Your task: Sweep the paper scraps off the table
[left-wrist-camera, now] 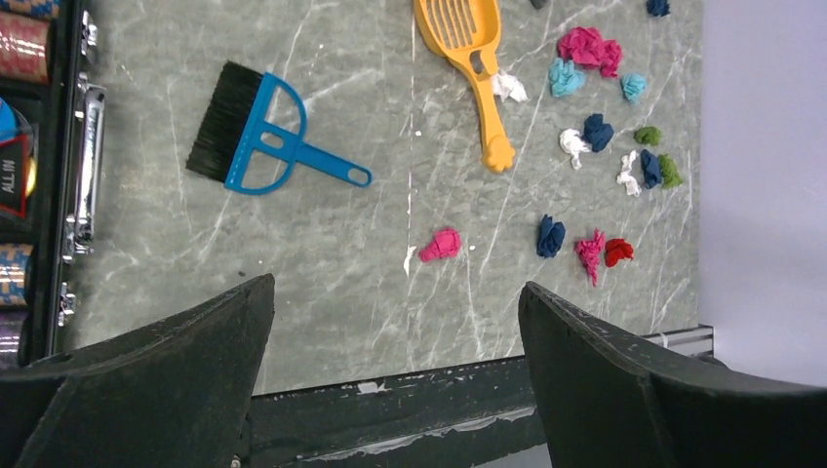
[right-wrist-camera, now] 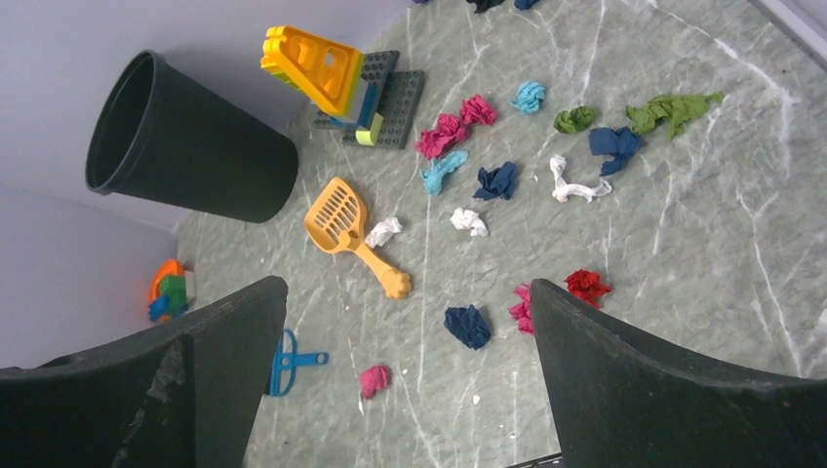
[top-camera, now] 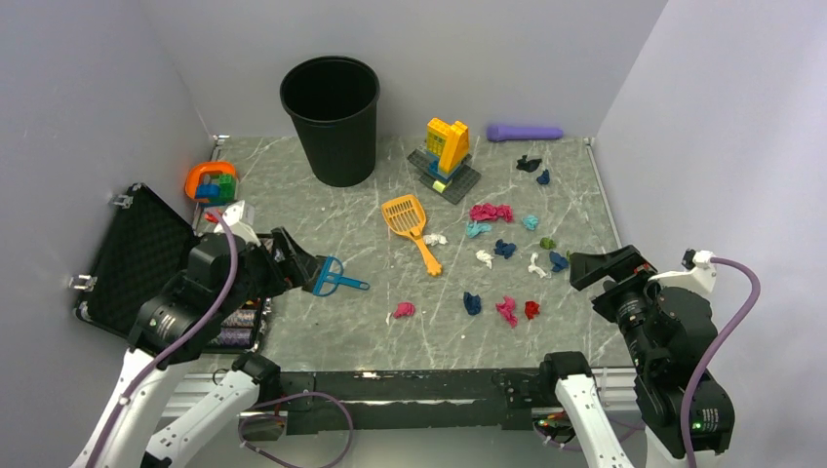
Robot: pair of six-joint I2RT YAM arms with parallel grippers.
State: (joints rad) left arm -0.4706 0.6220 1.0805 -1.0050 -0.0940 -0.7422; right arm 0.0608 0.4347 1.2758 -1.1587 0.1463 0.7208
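Top external: brush (top-camera: 332, 280) is lying beside the spread left fingers (top-camera: 295, 255), handle pointing at paper scraps (top-camera: 505, 249) toward the right edge; right fingers (top-camera: 607, 265) gaping.

table (top-camera: 322, 331): smooth, marble-patterned, faint sheen
paper scraps (top-camera: 491, 212): crumpled matt paper
scoop (top-camera: 405, 216): smooth orange plastic
brush (left-wrist-camera: 255, 136): blue plastic, black bristles
bin (top-camera: 332, 122): black plastic, matt
rail (top-camera: 604, 195): bare metal, right edge
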